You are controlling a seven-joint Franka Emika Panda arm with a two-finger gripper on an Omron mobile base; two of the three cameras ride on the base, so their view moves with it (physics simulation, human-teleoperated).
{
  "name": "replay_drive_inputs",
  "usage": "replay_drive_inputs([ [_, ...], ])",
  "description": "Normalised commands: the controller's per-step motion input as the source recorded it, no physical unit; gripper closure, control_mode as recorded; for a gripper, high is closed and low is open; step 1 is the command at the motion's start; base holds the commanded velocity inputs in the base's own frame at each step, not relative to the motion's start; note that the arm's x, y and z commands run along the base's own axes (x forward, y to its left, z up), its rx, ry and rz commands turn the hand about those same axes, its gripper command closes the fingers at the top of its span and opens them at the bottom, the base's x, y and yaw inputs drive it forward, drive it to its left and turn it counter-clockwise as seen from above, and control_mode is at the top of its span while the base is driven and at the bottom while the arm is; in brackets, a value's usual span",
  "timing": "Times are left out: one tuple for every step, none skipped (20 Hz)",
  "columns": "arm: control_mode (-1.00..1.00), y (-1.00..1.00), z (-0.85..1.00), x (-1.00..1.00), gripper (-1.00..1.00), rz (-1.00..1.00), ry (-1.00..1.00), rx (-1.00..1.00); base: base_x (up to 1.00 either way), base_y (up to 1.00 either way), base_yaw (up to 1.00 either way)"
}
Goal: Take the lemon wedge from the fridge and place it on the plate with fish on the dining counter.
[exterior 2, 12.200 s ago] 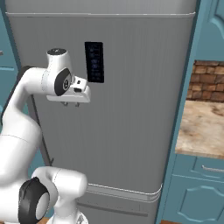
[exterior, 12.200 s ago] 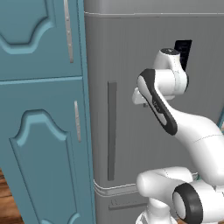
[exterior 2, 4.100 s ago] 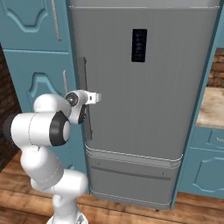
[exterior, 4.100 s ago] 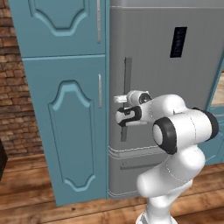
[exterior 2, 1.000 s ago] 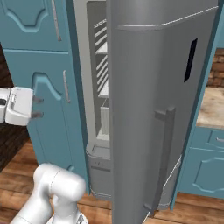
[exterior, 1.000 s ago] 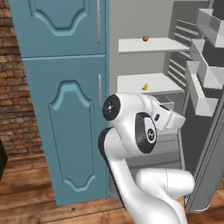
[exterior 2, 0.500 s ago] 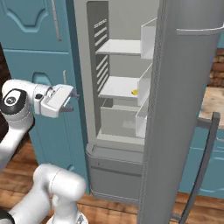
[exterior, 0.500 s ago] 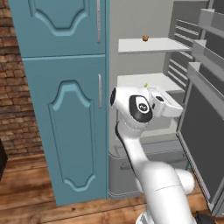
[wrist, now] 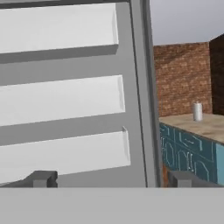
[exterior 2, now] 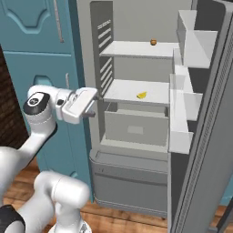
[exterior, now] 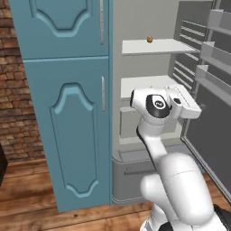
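Two white shelves in open fridge; lemon wedge on lower; gripper fingers spread, empty.

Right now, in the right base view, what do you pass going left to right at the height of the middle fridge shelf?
teal cabinet → gripper → lemon wedge → door bins → open fridge door
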Motion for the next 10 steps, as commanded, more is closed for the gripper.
replay_drive_inputs([
  [-1.00,0.14,0.24,-0.49,-1.00,0.21,0.00,0.00,0.00,0.00,0.00],
  [-1.00,0.33,0.23,-0.68,-1.00,0.26,0.00,0.00,0.00,0.00,0.00],
  [-1.00,0.45,0.28,-0.71,-1.00,0.26,0.01,0.00,0.00,0.00,0.00],
  [-1.00,0.54,0.37,-0.61,-1.00,0.27,0.08,0.01,0.00,0.00,0.00],
  [-1.00,0.53,0.51,-0.41,-1.00,0.27,0.16,0.08,0.00,0.00,0.00],
  [-1.00,0.35,0.53,-0.16,-1.00,0.29,0.25,0.19,0.00,0.00,0.00],
  [-1.00,0.17,0.37,0.00,-1.00,0.32,0.27,0.31,0.00,0.00,0.00],
  [-1.00,0.00,0.22,0.00,-1.00,0.35,0.27,0.40,0.00,0.00,0.00],
  [-1.00,0.00,0.10,0.00,-1.00,0.36,0.28,0.45,0.00,0.00,0.00],
  [-1.00,0.00,0.10,0.00,-1.00,0.35,0.31,0.50,0.00,0.00,0.00],
])
